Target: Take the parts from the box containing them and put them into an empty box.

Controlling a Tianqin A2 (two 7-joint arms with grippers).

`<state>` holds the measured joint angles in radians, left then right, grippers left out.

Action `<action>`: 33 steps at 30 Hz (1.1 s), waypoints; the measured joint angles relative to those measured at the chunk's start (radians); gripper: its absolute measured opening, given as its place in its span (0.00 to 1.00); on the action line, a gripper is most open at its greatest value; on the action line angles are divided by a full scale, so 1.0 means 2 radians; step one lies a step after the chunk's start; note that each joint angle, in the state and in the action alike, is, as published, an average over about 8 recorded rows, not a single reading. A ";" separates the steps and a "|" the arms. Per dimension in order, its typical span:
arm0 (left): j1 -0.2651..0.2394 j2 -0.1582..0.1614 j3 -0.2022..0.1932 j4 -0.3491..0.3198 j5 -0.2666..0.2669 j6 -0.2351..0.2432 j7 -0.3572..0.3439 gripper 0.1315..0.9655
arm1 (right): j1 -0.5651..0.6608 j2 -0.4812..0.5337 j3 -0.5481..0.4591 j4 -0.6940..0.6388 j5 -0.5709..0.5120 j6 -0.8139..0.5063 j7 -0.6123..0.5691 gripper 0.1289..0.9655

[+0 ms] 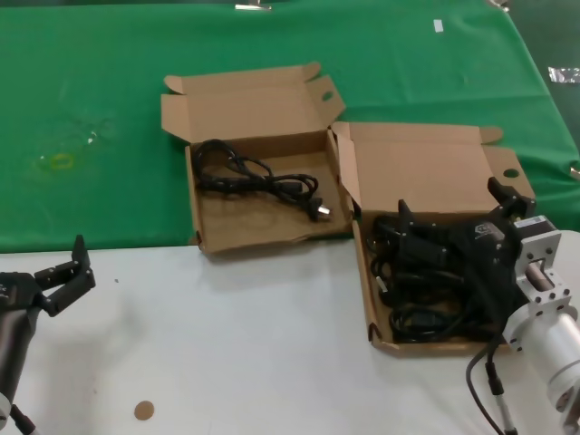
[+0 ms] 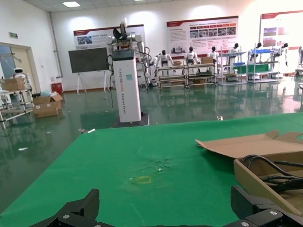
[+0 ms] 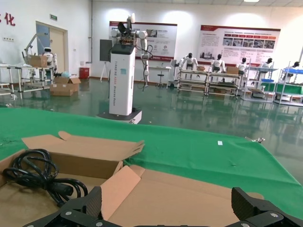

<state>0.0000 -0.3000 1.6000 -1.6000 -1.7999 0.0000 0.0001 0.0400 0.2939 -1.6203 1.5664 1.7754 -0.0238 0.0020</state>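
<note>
**Right arm over the full box, cables just beneath it**

Nearest the head camera is the right arm's silver wrist, and ahead of it the right gripper (image 1: 449,210) hangs above the box containing them (image 1: 426,163), its two black fingers spread wide with nothing between them; its own wrist view shows both fingertips apart and bare. Directly under and around that gripper lies the heap of parts (image 1: 421,299), coiled black cables filling the floor of that box; the heap runs mainly from the box's hinged lid toward its near wall, so the cables sit below the gripper and slightly nearer the robot than the fingertips. Judged from this, the coming move is a straight descent rather than a sideways reach.

To the left of that box, touching it at one corner, stands another box (image 1: 254,109), which already holds one cable (image 1: 258,177) lying across its floor, plug toward the full box; any cable lifted must travel leftward over the shared wall.

Well to the left of both boxes, above the white table (image 1: 254,344), the left gripper (image 1: 68,272) waits, fingers apart, holding nothing; the right arm is plainly the nearer.
</note>
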 joint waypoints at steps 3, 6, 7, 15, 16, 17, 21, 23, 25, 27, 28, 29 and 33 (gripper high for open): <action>0.000 0.000 0.000 0.000 0.000 0.000 0.000 1.00 | 0.000 0.000 0.000 0.000 0.000 0.000 0.000 1.00; 0.000 0.000 0.000 0.000 0.000 0.000 0.000 1.00 | 0.000 0.000 0.000 0.000 0.000 0.000 0.000 1.00; 0.000 0.000 0.000 0.000 0.000 0.000 0.000 1.00 | 0.000 0.000 0.000 0.000 0.000 0.000 0.000 1.00; 0.000 0.000 0.000 0.000 0.000 0.000 0.000 1.00 | 0.000 0.000 0.000 0.000 0.000 0.000 0.000 1.00; 0.000 0.000 0.000 0.000 0.000 0.000 0.000 1.00 | 0.000 0.000 0.000 0.000 0.000 0.000 0.000 1.00; 0.000 0.000 0.000 0.000 0.000 0.000 0.000 1.00 | 0.000 0.000 0.000 0.000 0.000 0.000 0.000 1.00; 0.000 0.000 0.000 0.000 0.000 0.000 0.000 1.00 | 0.000 0.000 0.000 0.000 0.000 0.000 0.000 1.00; 0.000 0.000 0.000 0.000 0.000 0.000 0.000 1.00 | 0.000 0.000 0.000 0.000 0.000 0.000 0.000 1.00; 0.000 0.000 0.000 0.000 0.000 0.000 0.000 1.00 | 0.000 0.000 0.000 0.000 0.000 0.000 0.000 1.00; 0.000 0.000 0.000 0.000 0.000 0.000 0.000 1.00 | 0.000 0.000 0.000 0.000 0.000 0.000 0.000 1.00; 0.000 0.000 0.000 0.000 0.000 0.000 0.000 1.00 | 0.000 0.000 0.000 0.000 0.000 0.000 0.000 1.00; 0.000 0.000 0.000 0.000 0.000 0.000 0.000 1.00 | 0.000 0.000 0.000 0.000 0.000 0.000 0.000 1.00; 0.000 0.000 0.000 0.000 0.000 0.000 0.000 1.00 | 0.000 0.000 0.000 0.000 0.000 0.000 0.000 1.00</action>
<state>0.0000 -0.3000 1.6000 -1.6000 -1.8000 0.0000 -0.0001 0.0400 0.2939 -1.6203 1.5664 1.7754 -0.0238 0.0021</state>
